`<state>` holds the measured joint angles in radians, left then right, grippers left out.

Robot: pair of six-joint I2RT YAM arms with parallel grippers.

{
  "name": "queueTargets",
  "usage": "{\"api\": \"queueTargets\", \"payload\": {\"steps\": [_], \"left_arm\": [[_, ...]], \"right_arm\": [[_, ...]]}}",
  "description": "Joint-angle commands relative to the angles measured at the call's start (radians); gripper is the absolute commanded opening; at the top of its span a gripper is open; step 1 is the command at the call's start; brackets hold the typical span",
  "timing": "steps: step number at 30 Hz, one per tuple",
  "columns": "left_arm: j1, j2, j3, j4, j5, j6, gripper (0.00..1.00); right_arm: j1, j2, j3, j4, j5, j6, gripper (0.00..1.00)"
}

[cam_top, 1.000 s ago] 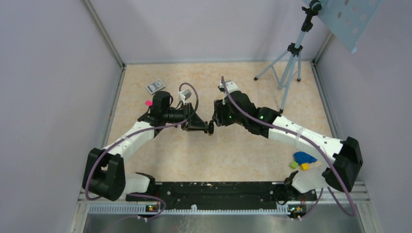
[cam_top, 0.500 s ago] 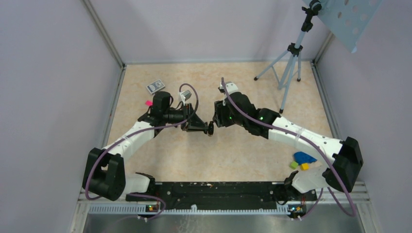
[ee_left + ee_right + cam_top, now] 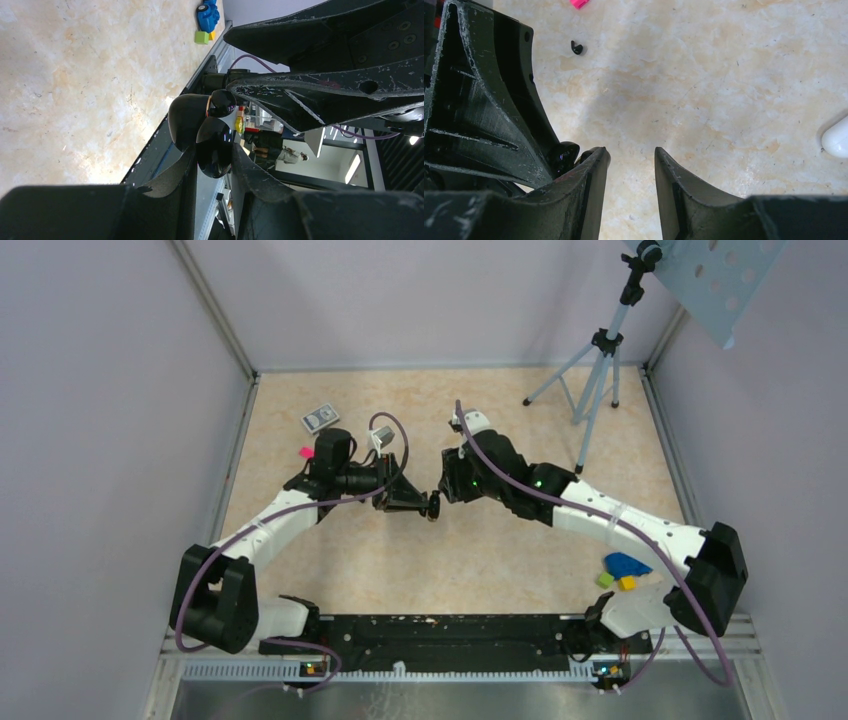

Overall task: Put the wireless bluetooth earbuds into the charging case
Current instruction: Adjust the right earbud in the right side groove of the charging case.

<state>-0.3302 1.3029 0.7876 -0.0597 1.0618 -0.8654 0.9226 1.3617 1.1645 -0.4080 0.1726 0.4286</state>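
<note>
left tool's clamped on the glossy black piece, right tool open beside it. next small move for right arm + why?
Probably shift the right tool sideways toward the left tool until the glossy black rounded piece sits between its open fingers. Right wrist view shows that piece just outside one finger, with nothing in the gap, while the left tool is shut on it.

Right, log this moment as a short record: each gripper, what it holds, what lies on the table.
left gripper: jaws shut on a glossy black rounded piece
right gripper: jaws open, empty, beside that piece, not around it
table: small black hooked bit; white rounded object, cut off by the frame edge; pink scrap
also there: blue toy car, green block
insertion: none visible
</note>
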Motion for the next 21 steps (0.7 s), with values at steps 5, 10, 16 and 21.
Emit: {"api": "queueTargets", "payload": {"steps": [5,10,16,21], "left_arm": [[0.0,0.0,0.032,0.074,0.014,0.006,0.0],[0.001,0.006,0.034,0.073,0.016,0.006,0.0],[0.001,0.002,0.032,0.073,0.019,0.009,0.0],[0.0,0.02,0.043,0.049,0.049,0.044,0.0]], "right_arm": [[0.026,-0.043,-0.037,-0.028,-0.071,-0.003,0.4],[0.031,-0.048,-0.039,-0.028,-0.074,-0.002,0.4],[0.034,-0.081,-0.041,-0.033,-0.055,-0.02,0.4],[0.03,-0.148,-0.037,-0.033,-0.134,-0.23,0.42]]}}
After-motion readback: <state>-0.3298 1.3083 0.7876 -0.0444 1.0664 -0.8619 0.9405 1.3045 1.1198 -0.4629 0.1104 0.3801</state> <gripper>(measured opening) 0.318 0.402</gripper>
